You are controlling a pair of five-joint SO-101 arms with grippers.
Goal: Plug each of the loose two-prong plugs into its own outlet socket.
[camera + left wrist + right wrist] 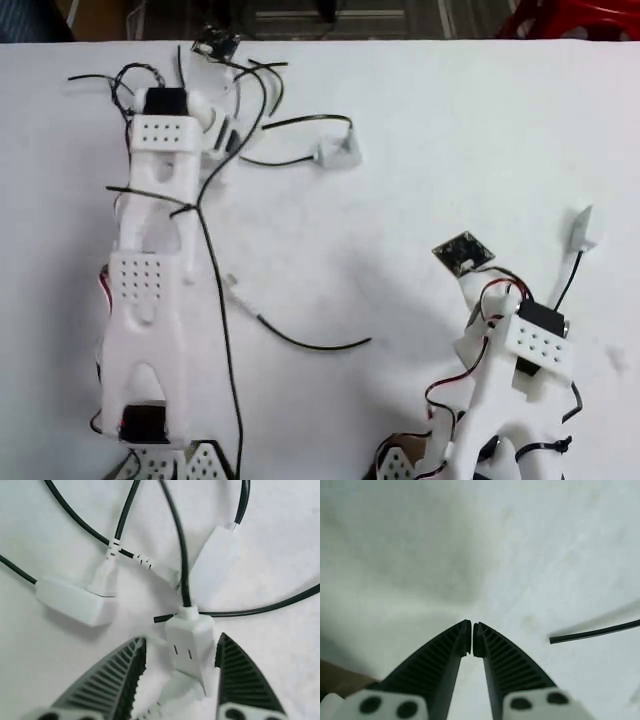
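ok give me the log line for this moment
left tool open, straddling slotted socket | right tool shut, above table | plug looks seated in other socket

A robotics lab: bare-wired printed arms [150, 290] on a white table [450, 120].

A white table [480, 120] with a red object [575, 15] beyond its far edge.

High view: your fixed camera sits overhead, looking down on the white tabletop [450, 120]. Left wrist view: close above the tangled black cables [181, 555], a far-left patch you share with the high view. Right wrist view: close, facing down at the tabletop.
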